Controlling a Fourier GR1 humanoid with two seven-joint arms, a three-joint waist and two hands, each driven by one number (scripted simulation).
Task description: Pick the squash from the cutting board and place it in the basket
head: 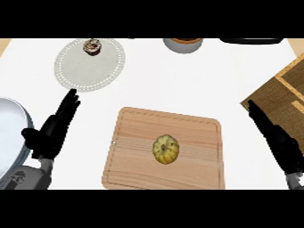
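Single head view, steeply down onto counter (180,84), fairly near

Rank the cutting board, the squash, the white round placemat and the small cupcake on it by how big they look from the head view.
1. Cutting board, clearly the largest.
2. White placemat.
3. Squash.
4. Cupcake, smallest, though it sits farther from the camera, so the gap with the squash is unsure.

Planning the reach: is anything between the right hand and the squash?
No object. In the head view, only bare cutting board and a strip of white counter lie between the right hand and the squash.
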